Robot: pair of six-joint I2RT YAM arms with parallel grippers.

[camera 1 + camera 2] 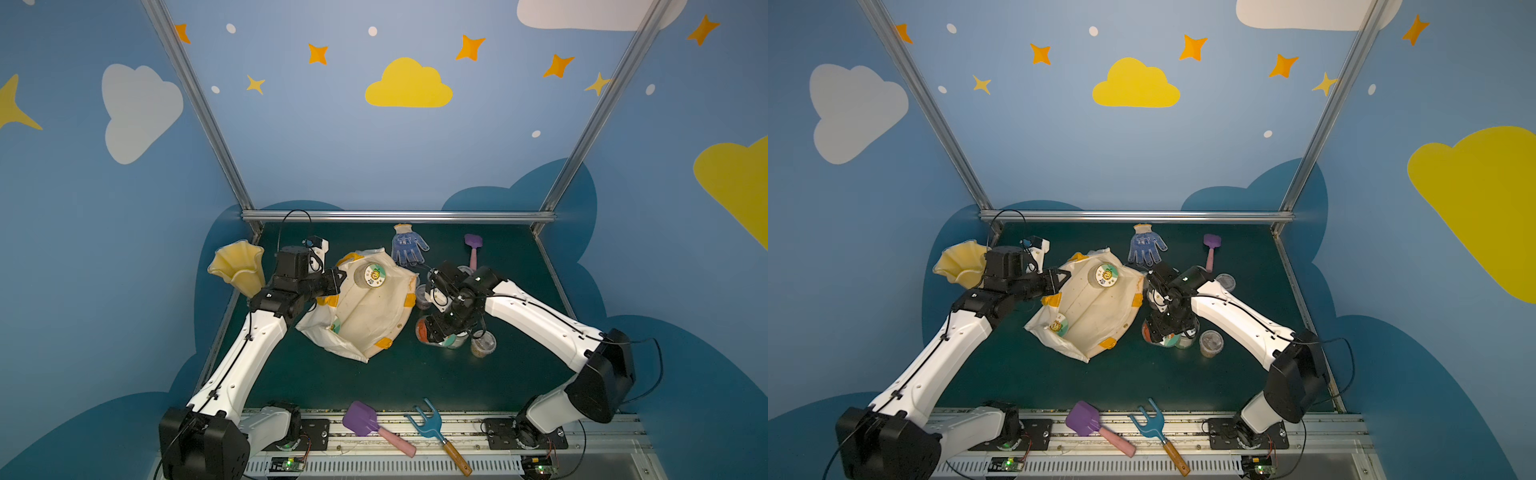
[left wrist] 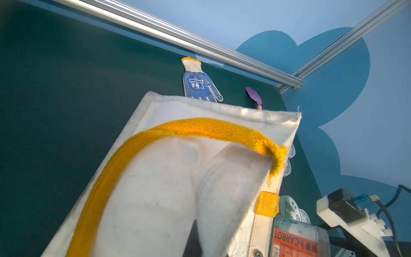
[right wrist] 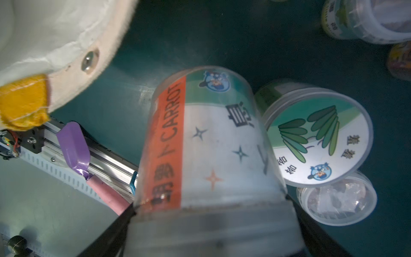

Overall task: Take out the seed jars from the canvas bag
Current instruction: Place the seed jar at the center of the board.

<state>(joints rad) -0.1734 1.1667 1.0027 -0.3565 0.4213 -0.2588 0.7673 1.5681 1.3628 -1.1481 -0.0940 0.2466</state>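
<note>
The cream canvas bag [image 1: 374, 322] sags open at the table's middle. My left gripper [image 1: 337, 277] is shut on its left rim by the orange handle [image 2: 178, 128]; cloth hides the jaws in the left wrist view. A large seed jar with a white-green lid [image 1: 372, 275] lies inside the bag, and a second lid [image 1: 1059, 325] shows lower down. Right of the bag, my right gripper [image 3: 213, 222] grips the lid end of the carrot-labelled jar [image 3: 206, 144] just above the table. A leaf-lidded jar [image 3: 318, 142] and small clear cups [image 1: 483, 344] stand close by.
A yellow ruffled vase [image 1: 239, 266] stands behind my left arm. A blue dotted glove [image 1: 407, 245] and a purple spade [image 1: 473, 245] lie at the back. On the front rail lie a purple shovel [image 1: 374, 424] and a blue fork [image 1: 432, 430].
</note>
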